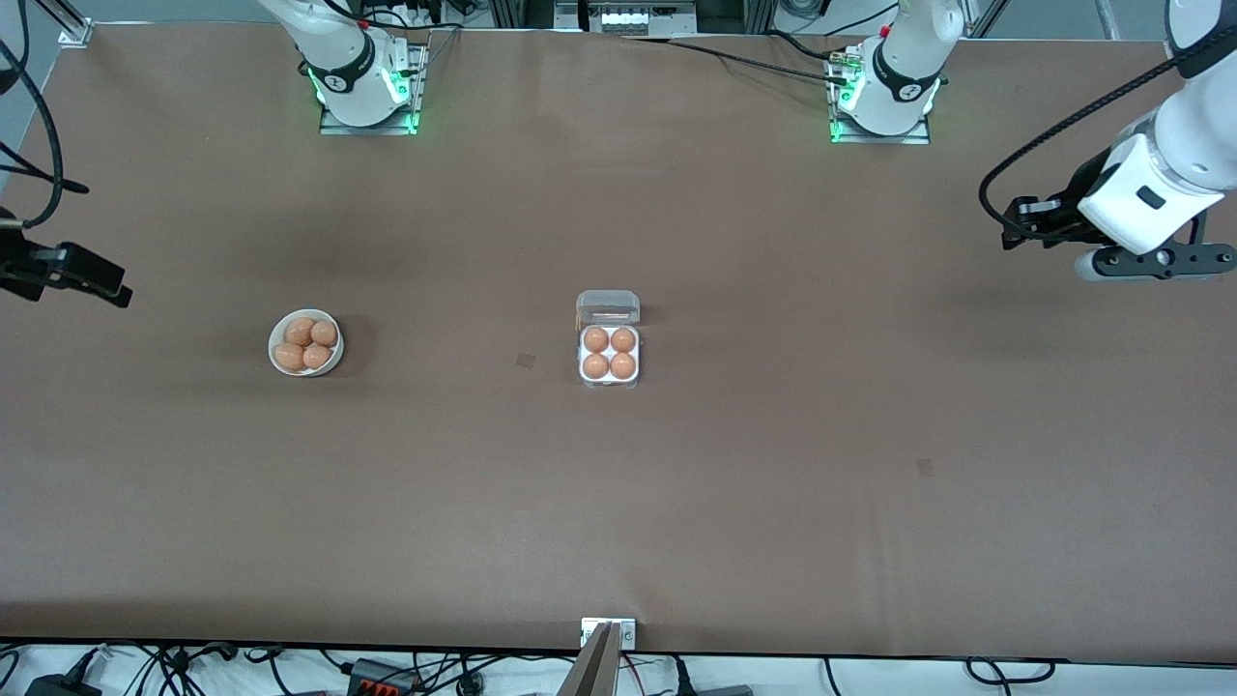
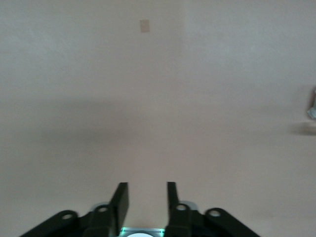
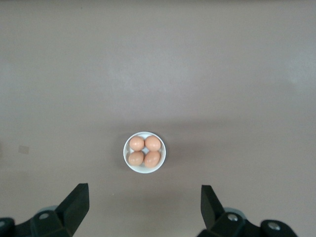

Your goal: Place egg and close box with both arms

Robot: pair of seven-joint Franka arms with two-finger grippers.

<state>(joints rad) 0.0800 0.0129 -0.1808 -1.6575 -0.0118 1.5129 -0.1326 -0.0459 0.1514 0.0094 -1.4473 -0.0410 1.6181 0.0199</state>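
Observation:
The clear box [image 1: 609, 377] sits in the middle of the table with its lid [image 1: 608, 307] open on the side farther from the front camera. Every cell holds a tan-orange egg [image 1: 596, 339]. My left gripper [image 1: 1012, 228] hangs open and empty over bare table at the left arm's end; its own view shows the gripper [image 2: 147, 190] over plain tabletop. My right gripper [image 1: 108, 283] is wide open and empty over the right arm's end of the table. In its own view the gripper [image 3: 144, 195] is above the table beside the bowl of eggs.
A round white bowl [image 1: 273, 340] with several more eggs stands toward the right arm's end of the table, also in the right wrist view [image 3: 127, 159]. Small tape marks [image 1: 525, 360] lie on the brown tabletop. A metal bracket [image 1: 608, 633] sits at the nearest table edge.

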